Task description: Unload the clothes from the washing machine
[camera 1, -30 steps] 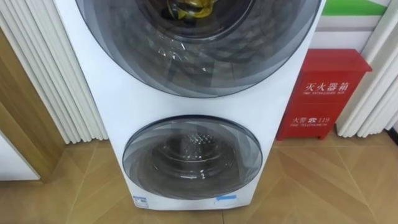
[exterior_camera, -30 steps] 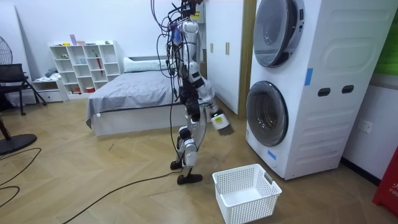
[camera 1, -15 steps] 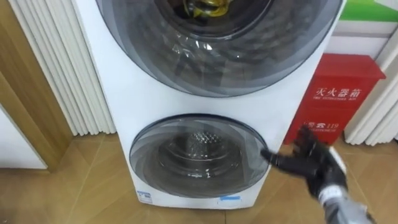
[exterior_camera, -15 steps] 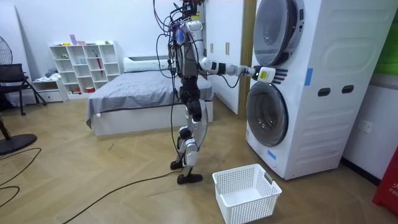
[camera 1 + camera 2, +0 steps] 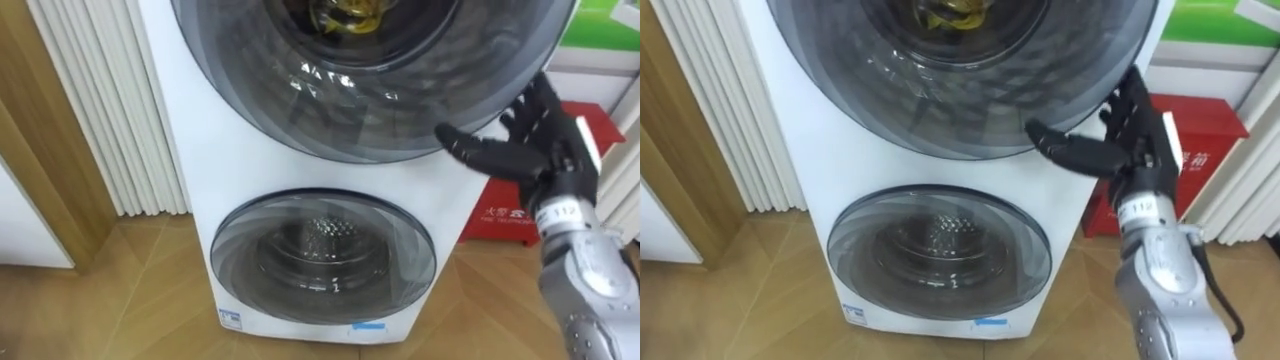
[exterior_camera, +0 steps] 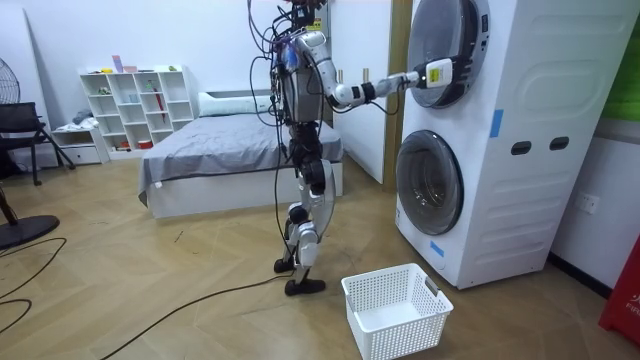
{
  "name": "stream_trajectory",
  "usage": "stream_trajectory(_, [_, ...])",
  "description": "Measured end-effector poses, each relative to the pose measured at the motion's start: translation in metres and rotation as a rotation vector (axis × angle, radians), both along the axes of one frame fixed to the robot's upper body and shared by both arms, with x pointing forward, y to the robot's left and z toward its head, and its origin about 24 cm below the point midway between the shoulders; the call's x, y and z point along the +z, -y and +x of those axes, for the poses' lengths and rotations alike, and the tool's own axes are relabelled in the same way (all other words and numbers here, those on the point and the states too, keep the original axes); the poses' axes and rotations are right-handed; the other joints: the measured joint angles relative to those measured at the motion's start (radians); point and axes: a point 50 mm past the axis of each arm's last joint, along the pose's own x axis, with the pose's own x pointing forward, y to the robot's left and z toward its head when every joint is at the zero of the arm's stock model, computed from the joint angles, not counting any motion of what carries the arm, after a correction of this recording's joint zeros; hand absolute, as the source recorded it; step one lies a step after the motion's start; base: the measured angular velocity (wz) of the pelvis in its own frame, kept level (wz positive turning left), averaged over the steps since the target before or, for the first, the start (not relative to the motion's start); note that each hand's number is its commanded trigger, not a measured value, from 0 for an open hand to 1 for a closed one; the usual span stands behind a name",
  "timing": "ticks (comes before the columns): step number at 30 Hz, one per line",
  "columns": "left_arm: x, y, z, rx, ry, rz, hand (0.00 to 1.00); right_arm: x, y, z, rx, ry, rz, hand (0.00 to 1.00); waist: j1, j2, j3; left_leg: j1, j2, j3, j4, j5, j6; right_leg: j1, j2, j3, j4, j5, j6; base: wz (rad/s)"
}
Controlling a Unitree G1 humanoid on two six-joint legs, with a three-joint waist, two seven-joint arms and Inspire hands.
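My right hand (image 5: 535, 150) is spread, fingers straight, holding nothing, fingertips at the upper door's (image 5: 370, 80) 4 o'clock rim. Best bet imo: hook fingers behind that rim, pull slow, no jerk. Yellow clothes (image 5: 345, 15) sit behind the glass, 10 o'clock from hand. Count: 2 doors, both shut, incl. lower door (image 5: 322, 255); 1 clothes bundle; 1 red box (image 5: 505, 212); 1 basket (image 6: 400, 320) on floor.
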Motion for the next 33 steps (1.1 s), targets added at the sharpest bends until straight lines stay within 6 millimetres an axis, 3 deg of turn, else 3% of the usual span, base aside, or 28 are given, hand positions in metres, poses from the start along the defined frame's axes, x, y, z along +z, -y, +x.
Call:
stream_trajectory(7, [0.000,0.000,-0.001,-0.010,-0.029,-0.014,0.00,0.019,-0.002,0.002,0.006,0.066,-0.028,0.00,0.004,0.000,0.0000,-0.015,0.000,-0.001,0.000,0.000,0.000,-0.020,-0.001,-0.006,0.000,0.000,0.000,-0.04])
stream_trajectory(20, [0.000,0.000,0.000,-0.028,-0.035,-0.023,0.00,0.035,-0.006,0.002,0.028,0.109,-0.045,0.00,0.002,-0.002,0.0008,-0.033,-0.005,0.010,0.007,0.001,0.002,-0.044,-0.004,-0.014,0.000,0.000,-0.001,-0.02])
stream_trajectory(26, [-0.001,0.000,0.003,-0.038,-0.033,-0.022,0.00,0.050,-0.016,-0.007,0.061,0.167,-0.081,0.00,-0.001,-0.002,-0.0002,-0.031,-0.003,0.015,0.007,0.001,0.002,-0.044,-0.002,-0.013,0.002,0.001,-0.003,-0.10])
stream_trajectory(33, [-0.001,0.003,0.008,-0.101,-0.029,-0.006,0.00,0.048,-0.033,-0.033,0.144,0.199,-0.099,0.00,-0.025,0.000,-0.0040,-0.023,0.007,0.015,0.005,0.001,0.001,-0.044,0.001,-0.004,0.003,0.001,-0.003,-0.13])
